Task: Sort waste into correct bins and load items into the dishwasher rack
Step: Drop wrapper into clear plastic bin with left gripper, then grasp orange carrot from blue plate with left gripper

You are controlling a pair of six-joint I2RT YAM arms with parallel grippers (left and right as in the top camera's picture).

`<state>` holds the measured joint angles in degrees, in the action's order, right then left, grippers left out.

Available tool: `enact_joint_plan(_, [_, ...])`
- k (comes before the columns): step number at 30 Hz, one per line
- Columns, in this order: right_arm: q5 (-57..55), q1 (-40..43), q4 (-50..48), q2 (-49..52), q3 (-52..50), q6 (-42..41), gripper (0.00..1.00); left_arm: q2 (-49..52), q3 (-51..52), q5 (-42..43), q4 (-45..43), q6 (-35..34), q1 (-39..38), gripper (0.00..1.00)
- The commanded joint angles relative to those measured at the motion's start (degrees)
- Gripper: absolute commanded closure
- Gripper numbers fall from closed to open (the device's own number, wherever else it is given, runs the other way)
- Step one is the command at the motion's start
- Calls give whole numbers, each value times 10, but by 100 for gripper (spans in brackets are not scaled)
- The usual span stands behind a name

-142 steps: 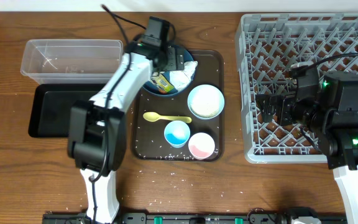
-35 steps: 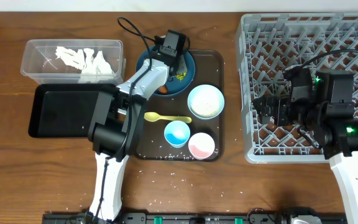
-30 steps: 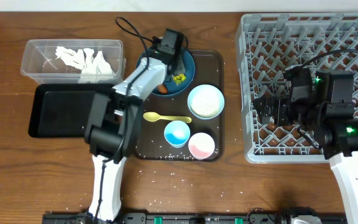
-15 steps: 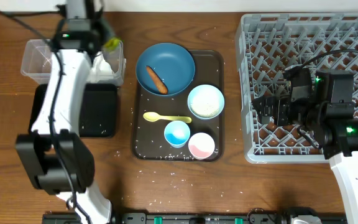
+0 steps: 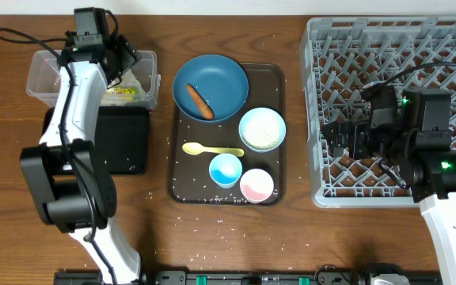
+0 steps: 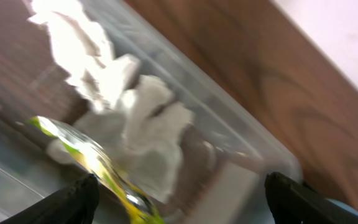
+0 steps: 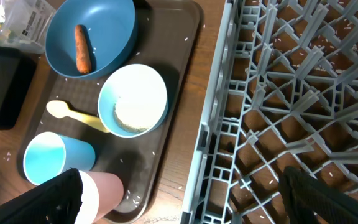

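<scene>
My left gripper [image 5: 122, 65] is open over the right end of the clear tub [image 5: 42, 73]. The yellow-green wrapper [image 6: 92, 155] and the white tissue [image 6: 148, 118] lie in the tub below it. The dark-blue bowl [image 5: 210, 87] holds only the orange stick [image 5: 199, 100]. The white bowl [image 5: 261, 129] with rice, the yellow spoon [image 5: 212, 150], the light-blue cup [image 5: 226, 169] and the pink cup [image 5: 256, 184] sit on the brown serving tray [image 5: 274, 79]. My right gripper [image 5: 343, 138] is open and empty over the left edge of the grey rack [image 5: 394, 47].
The black tray [image 5: 129, 142] lies in front of the tub, partly under my left arm. Loose rice grains are scattered on the serving tray, on the table in front of it and in the rack [image 7: 291, 93].
My left arm has swung from the blue bowl to the tub with the wrapper and let it go there. Earlier it put the tissue in the tub. The right arm has not moved.
</scene>
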<state>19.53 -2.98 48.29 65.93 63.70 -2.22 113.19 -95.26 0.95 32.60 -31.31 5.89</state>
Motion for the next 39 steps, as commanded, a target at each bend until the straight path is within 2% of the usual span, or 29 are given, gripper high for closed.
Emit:
enact_joint_plan(1, [5, -4, -1, 0, 11, 6, 1, -47, -13, 49, 16, -9, -34, 12])
enact_joint_plan(5, [4, -4, -2, 0, 11, 6, 1, -45, -10, 57, 65, -49, -100, 13])
enact_joint_plan(8, [4, -4, -3, 0, 11, 6, 1, -36, 5, 50, 71, -106, -153, 13])
enact_joint_plan(12, [5, -4, 0, 0, 11, 6, 1, -7, 14, -34, 65, -166, -216, 19])
enact_joint_plan(16, [5, -4, 4, 0, 11, 6, 1, 31, 14, -81, 47, -169, -249, 24])
enact_joint_plan(31, [4, -4, 12, 0, 11, 6, 1, 151, 14, -76, 11, -155, -246, 25])
enact_joint_plan(33, [4, -4, 12, 0, 11, 6, 1, 156, 14, -76, 11, -155, -246, 38])
enact_joint_plan(34, [4, -4, 12, 0, 11, 6, 1, 157, 14, -76, 11, -155, -246, 50])
enact_joint_plan(36, [4, -4, 12, 0, 11, 6, 1, 157, 14, -76, 11, -155, -246, 67])
enact_joint_plan(38, [4, -4, 12, 0, 11, 6, 1, 156, 13, -76, 7, -155, -246, 79])
enact_joint_plan(39, [4, -4, 12, 0, 11, 6, 1, 156, 13, -76, 5, -155, -246, 81])
